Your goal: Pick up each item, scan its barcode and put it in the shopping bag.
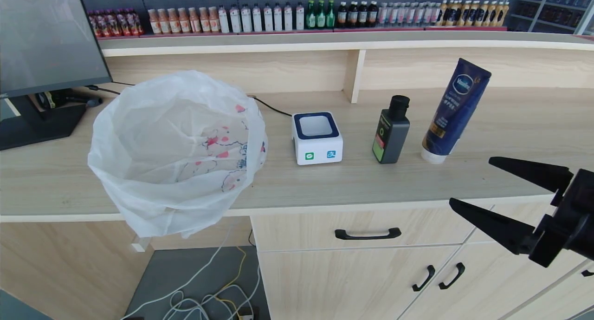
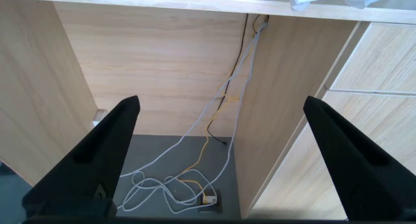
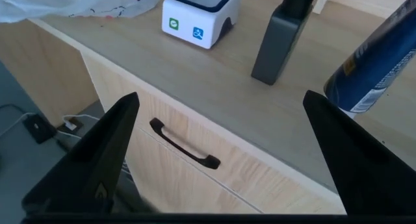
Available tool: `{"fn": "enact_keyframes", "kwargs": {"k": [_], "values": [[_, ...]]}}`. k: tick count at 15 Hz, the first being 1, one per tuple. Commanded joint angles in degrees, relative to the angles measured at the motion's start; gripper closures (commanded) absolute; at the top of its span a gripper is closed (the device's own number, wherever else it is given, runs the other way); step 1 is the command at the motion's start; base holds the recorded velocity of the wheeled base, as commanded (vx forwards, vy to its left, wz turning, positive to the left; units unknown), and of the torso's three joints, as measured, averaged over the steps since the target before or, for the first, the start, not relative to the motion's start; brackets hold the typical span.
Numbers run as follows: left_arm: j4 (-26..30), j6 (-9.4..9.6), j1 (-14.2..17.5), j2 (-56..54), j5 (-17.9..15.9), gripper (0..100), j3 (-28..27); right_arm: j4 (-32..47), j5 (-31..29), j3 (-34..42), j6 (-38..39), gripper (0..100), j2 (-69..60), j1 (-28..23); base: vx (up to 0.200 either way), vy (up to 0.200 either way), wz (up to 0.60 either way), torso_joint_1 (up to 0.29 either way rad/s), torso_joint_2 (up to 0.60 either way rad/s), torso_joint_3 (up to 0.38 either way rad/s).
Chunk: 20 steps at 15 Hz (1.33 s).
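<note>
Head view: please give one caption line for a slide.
Open right gripper hovers before counter holding shopping bag, scanner, dark bottle, blue tube.

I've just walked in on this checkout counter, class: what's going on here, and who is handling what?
Nothing is being held yet. The right gripper hangs open in front of the counter, near the blue tube and the dark bottle. Both stand untouched to the right of the scanner. The left gripper is open too, low down below the counter's edge. The shopping bag sits open on the counter, left of the scanner, with neither item in it.
</note>
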Motion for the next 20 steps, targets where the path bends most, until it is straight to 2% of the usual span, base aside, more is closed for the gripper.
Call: {"fn": "enact_keyframes", "kwargs": {"k": [1,6,12,16,18,20], "values": [[0.0,0.0,0.0,0.0,0.0,0,0.0,-2.5,-1.5,-1.3,0.5,0,6.6,2.7,0.0,0.0,0.0,0.0,0.0,0.0],[0.0,0.0,0.0,0.0,0.0,0,0.0,-10.9,-17.5,-3.0,5.9,0,14.6,9.5,0.0,0.0,0.0,0.0,0.0,0.0],[0.0,0.0,0.0,0.0,0.0,0,0.0,-19.5,-25.2,-4.1,5.9,0,22.0,9.8,0.0,0.0,0.0,0.0,0.0,0.0],[0.0,0.0,0.0,0.0,0.0,0,0.0,-29.8,-28.0,-6.5,5.6,0,29.8,9.8,0.0,0.0,0.0,0.0,0.0,0.0],[0.0,0.0,0.0,0.0,0.0,0,0.0,-29.7,-31.5,-8.6,5.6,0,31.5,11.4,0.0,0.0,0.0,0.0,0.0,0.0],[0.0,0.0,0.0,0.0,0.0,0,0.0,-30.0,-31.7,-11.6,5.8,0,34.1,11.6,0.0,0.0,0.0,0.0,0.0,0.0]]}}
